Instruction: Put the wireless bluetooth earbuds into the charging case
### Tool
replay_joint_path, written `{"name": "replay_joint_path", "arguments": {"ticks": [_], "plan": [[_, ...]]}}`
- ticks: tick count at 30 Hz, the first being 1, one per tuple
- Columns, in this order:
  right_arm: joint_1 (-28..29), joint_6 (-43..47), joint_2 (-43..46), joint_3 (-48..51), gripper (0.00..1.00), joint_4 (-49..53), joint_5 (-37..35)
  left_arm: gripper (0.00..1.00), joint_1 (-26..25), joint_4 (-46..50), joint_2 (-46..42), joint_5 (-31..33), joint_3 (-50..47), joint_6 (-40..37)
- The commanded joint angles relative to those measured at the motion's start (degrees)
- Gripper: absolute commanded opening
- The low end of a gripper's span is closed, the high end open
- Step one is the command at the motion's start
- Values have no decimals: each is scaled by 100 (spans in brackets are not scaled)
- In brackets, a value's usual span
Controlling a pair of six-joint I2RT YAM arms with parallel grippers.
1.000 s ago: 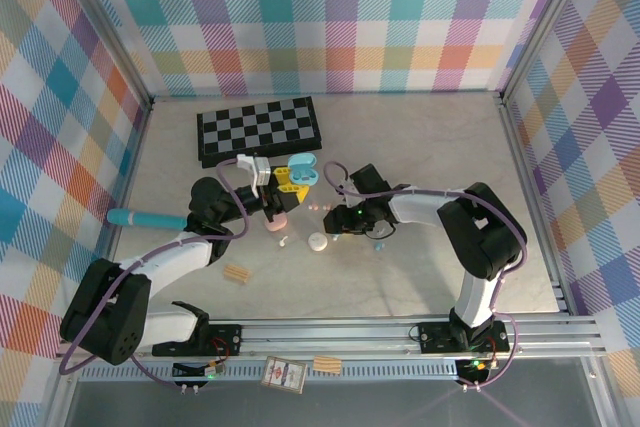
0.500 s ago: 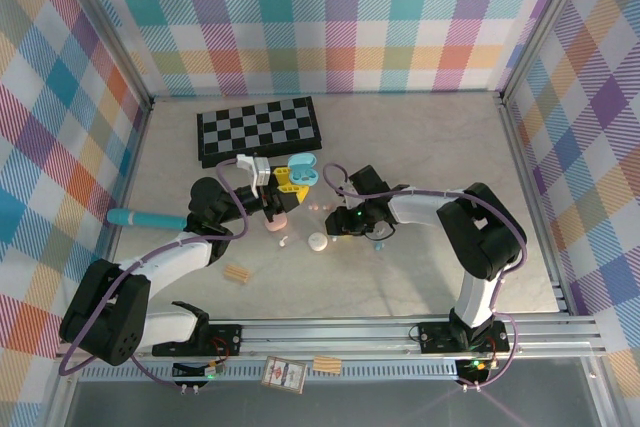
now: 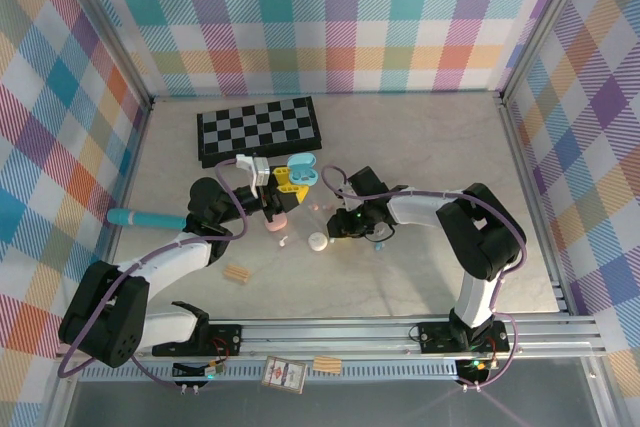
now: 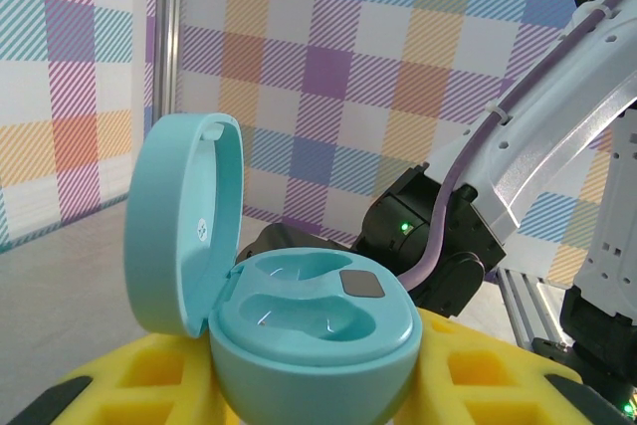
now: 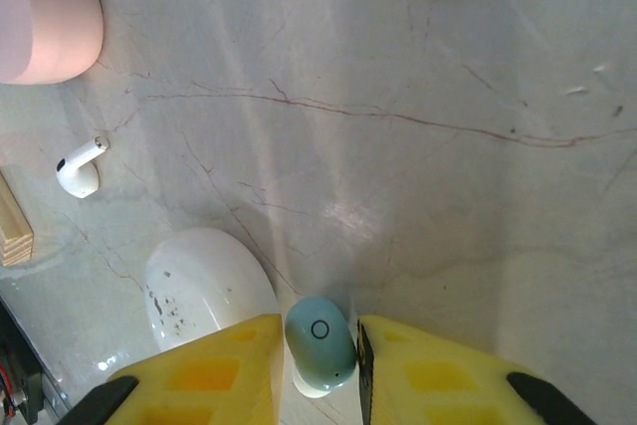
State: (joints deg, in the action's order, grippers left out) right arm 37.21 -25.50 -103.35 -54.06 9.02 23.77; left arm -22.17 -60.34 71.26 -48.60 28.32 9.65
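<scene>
- the right gripper [image 5: 320, 333] has its yellow fingers closing around both sides of a light blue earbud [image 5: 319, 347]; a narrow gap still shows on either side, so it is not pinched yet, low over the marble table [image 5: 448, 176].
- the left gripper [image 4: 311, 387] is clamped on a teal charging case [image 4: 314, 330], held upright with its lid [image 4: 184, 221] swung open at nine o'clock; both moulded wells face up and look empty.
- in the top view the case [image 3: 303, 168] lies at about eleven o'clock from the right gripper [image 3: 347, 228], near but apart.
- expect the bud to be very light, hard and glossy: it can squirt out of a pinch or twist in it, so grip across its rounded body, not the thin stem.
- it will likely seat only one way, stem down into the deeper end of a well.
- a closed white case [image 5: 204, 291] sits just beside the bud at nine o'clock; a white earbud [image 5: 80, 168] lies loose at ten o'clock, a pink case [image 5: 45, 17] beyond it.
</scene>
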Motion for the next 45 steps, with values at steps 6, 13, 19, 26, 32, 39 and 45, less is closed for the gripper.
{"name": "replay_joint_path", "arguments": {"ticks": [6,13,19,26,32,39,45], "plan": [[111,128,25,37,29,121,38,35,90,-221,-135,-141,-14,-33],[120,146,-17,1,25,216,-169,35,90,-210,-140,-163,-1,-33],[120,90,281,19,22,333,-458,35,90,-132,-142,-153,9,-118],[49,-324,940,124,20,597,-1289,35,90,6,-166,-141,18,-243],[14,-751,1579,48,20,1271,-2276,35,69,627,-278,-45,76,-705],[-12,-626,2141,-358,20,1971,-2439,35,-80,863,-263,584,53,-1272],[-11,-394,2692,-740,20,2319,-2337,35,-178,356,130,824,95,-1281]]}}
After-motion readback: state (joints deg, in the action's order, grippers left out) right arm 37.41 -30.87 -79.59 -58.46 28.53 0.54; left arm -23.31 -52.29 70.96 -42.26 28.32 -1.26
